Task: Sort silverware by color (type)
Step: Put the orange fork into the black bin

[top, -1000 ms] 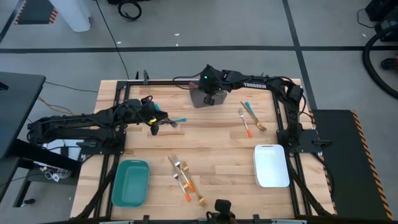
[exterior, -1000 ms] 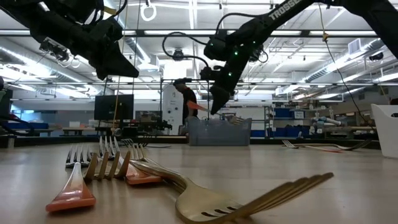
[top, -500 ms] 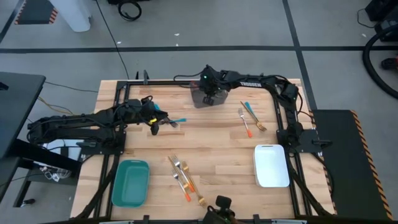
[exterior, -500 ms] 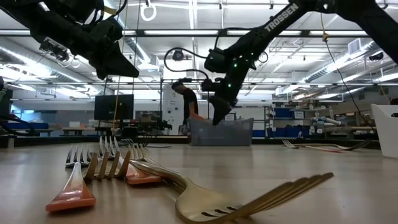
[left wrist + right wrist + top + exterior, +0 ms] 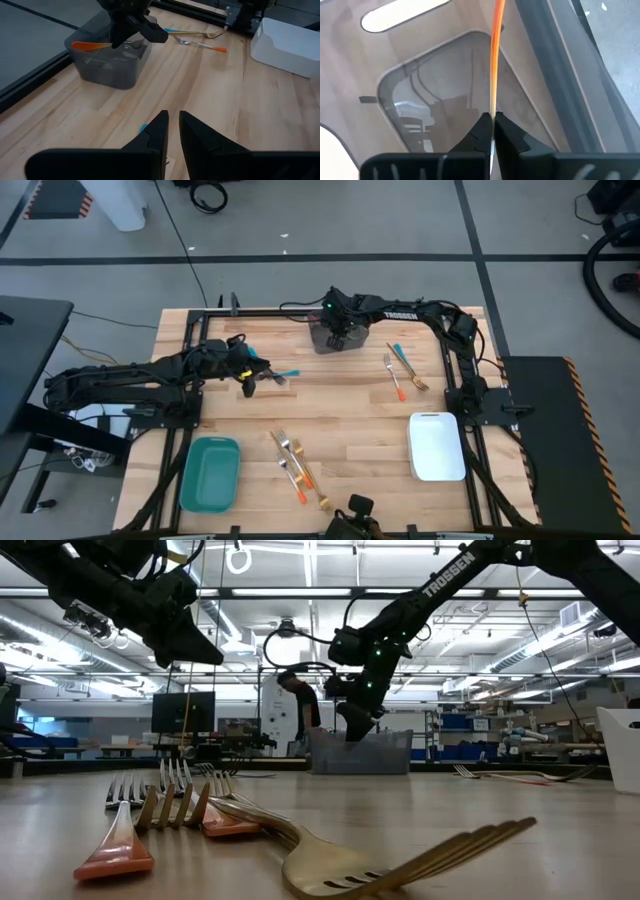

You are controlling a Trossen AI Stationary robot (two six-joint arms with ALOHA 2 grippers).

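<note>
My right gripper (image 5: 337, 332) reaches over the grey bin (image 5: 334, 340) at the table's far edge, shut on an orange-handled utensil (image 5: 92, 46). My left gripper (image 5: 255, 380) hovers left of the middle, open by a narrow gap (image 5: 173, 125), next to a blue-handled utensil (image 5: 287, 373) that lies flat on the table. Several forks, orange-handled and gold (image 5: 297, 465), lie by the near edge. Two more utensils (image 5: 402, 370) lie on the right. My right gripper pinches the orange-handled utensil between its two fingertips (image 5: 484, 131), coming from above into the grey bin's mouth. The orange handle (image 5: 496, 50) runs on beyond the fingertips and points sideways within the bin, lifted clear of the table.
A teal bin (image 5: 210, 473) stands near the near-left corner and a white bin (image 5: 437, 445) at the right. The low view shows the near forks (image 5: 180, 810) close up. A person (image 5: 300, 710) stands in the room beyond the table.
My right gripper has gone down toward the grey bin with the orange-handled utensil, from above the bin's rim to its mouth.
</note>
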